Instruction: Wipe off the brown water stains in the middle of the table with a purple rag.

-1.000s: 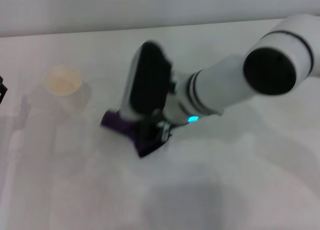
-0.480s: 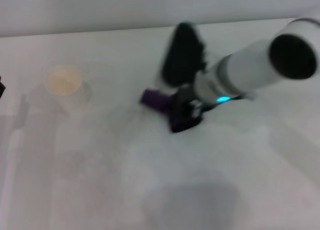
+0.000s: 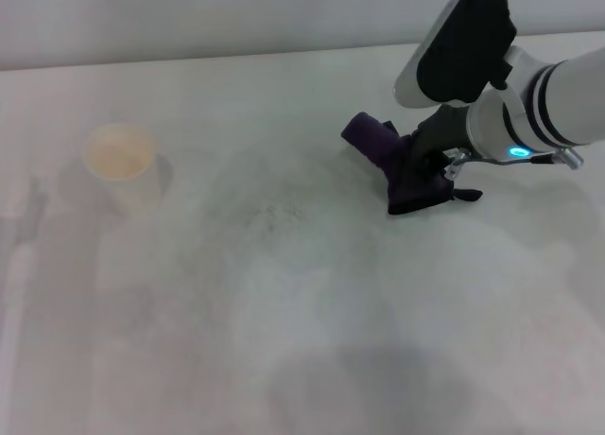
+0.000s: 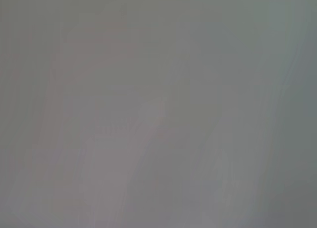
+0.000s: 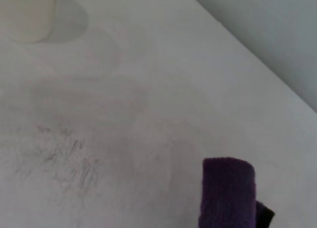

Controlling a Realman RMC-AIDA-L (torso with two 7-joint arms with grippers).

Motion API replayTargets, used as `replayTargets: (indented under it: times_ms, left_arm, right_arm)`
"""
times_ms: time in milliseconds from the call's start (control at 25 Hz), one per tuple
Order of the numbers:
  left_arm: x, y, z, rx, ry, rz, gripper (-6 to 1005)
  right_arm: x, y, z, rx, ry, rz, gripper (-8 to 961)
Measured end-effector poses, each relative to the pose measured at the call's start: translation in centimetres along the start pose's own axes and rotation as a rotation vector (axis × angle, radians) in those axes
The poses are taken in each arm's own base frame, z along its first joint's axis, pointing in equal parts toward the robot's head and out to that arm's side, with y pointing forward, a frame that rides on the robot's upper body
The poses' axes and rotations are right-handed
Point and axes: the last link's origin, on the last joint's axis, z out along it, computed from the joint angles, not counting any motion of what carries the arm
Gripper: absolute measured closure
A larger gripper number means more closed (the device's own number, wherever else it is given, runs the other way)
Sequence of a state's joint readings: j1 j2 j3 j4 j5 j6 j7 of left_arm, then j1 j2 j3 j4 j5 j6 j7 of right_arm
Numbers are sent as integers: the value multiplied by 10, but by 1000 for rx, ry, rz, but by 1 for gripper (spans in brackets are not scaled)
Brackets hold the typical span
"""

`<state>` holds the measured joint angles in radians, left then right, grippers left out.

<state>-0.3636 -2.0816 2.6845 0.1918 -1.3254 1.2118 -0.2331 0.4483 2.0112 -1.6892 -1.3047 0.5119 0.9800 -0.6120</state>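
Sweeping the rag [image 3: 397, 165] rightward off the table's [image 3: 312, 359] centre.
My right gripper [image 3: 430, 161] is clamping it; brown stain gone, only faint streaks [image 3: 274, 213] remaining near the cup [image 3: 120, 156]. Left gripper out of sight.

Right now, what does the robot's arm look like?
Only the right arm shows in the head view: a fat white tube with thin black rings, a black-and-white wrist block, and a small cyan light. The right gripper is black. The left arm is out of sight.
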Motion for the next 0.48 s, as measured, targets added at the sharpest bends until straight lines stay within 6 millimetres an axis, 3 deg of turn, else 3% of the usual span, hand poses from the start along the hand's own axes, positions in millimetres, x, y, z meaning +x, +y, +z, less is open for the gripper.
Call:
replayTargets:
  times_ms: [200, 320, 480]
  left_arm:
    - [1, 1, 2, -4, 4, 0, 111]
    - [2, 1, 4, -6, 7, 1, 111]
    - [2, -1, 2, 5, 6, 0, 111]
  right_arm:
    - [1, 11, 4, -24, 20, -35, 845]
    - [-1, 12, 3, -24, 16, -38, 634]
    - [-15, 1, -11, 30, -87, -4, 453]
